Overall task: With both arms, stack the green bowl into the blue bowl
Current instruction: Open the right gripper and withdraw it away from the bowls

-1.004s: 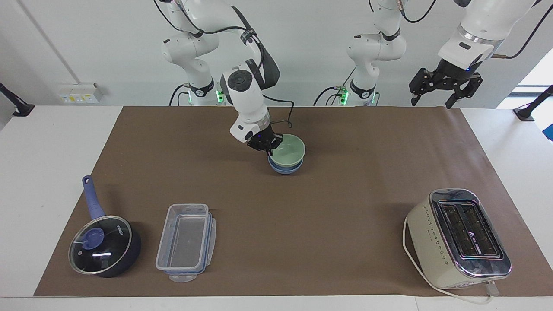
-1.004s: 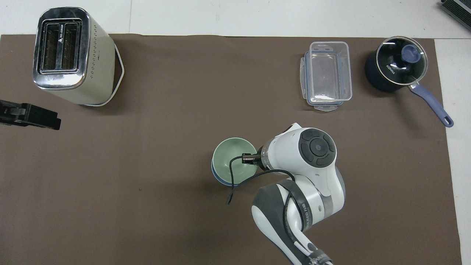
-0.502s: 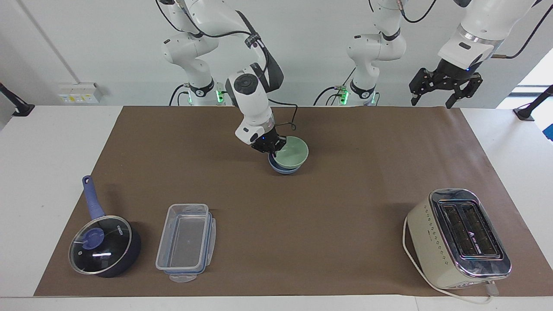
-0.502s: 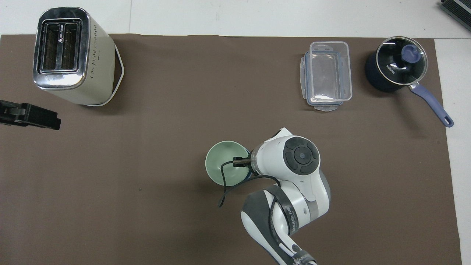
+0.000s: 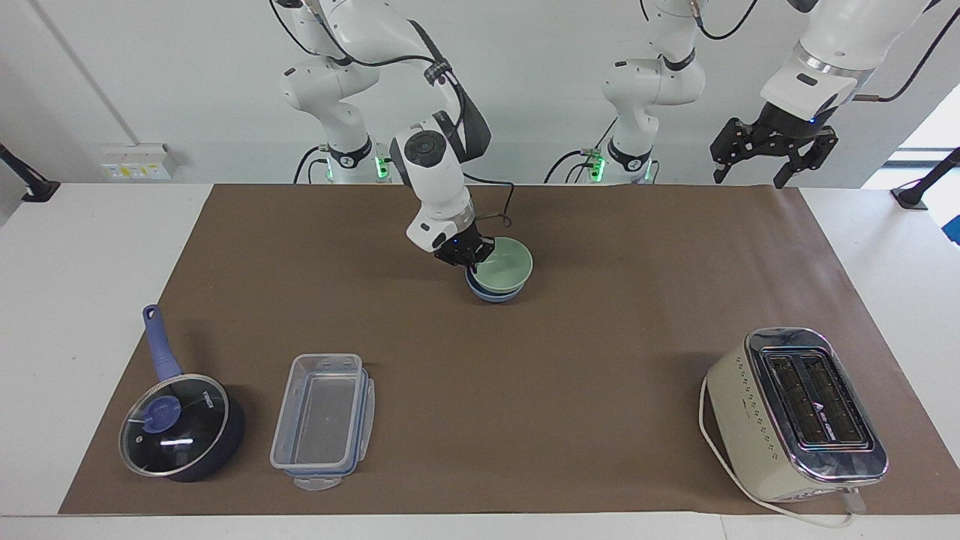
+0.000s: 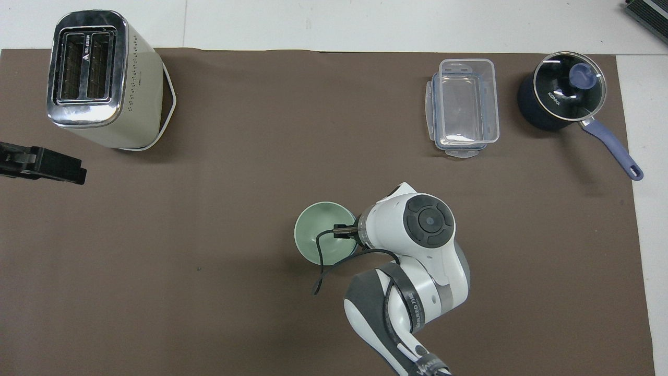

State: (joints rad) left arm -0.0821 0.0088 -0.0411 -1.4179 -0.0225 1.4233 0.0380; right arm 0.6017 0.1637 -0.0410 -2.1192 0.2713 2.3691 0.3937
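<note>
This is a robotics lab made up to pass for a kitchen. Two white robot arms stand on bases lit with green lights against a bare white wall, cables trailing from their joints, and a socket strip sits at the wall. The white desk carries a plain brown mat, and on it household props are spaced out: a toaster, a clear plastic container and a lidded saucepan.
</note>
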